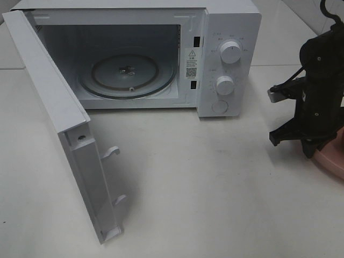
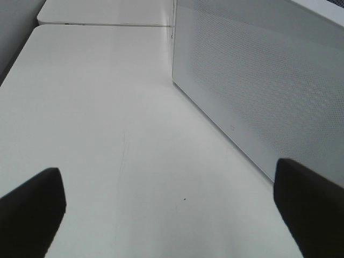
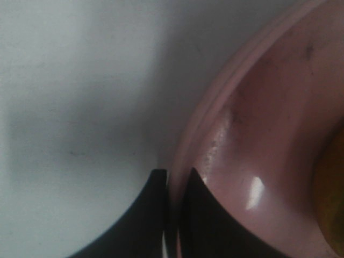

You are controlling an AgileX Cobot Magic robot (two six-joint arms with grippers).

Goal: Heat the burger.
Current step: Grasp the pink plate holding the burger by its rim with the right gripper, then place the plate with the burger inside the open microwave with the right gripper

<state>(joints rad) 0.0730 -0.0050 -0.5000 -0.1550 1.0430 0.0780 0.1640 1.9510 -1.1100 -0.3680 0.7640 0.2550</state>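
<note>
I see right gripper [image 3: 174,174] pinched on pink plate [image 3: 269,134] rim, burger [image 3: 332,199] edge barely visible; left gripper [image 2: 167,180] spread wide beside microwave [image 1: 231,16], door [image 1: 48,91] open.

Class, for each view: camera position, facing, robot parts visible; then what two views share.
Exterior high: above, looking down at the open microwave; right gripper shows.
Left wrist: faces table beside microwave's dotted panel; open left gripper shows.
Right wrist: close on pink plate; right gripper clamps its rim.
Shared: plate, exterior high and right wrist.
</note>
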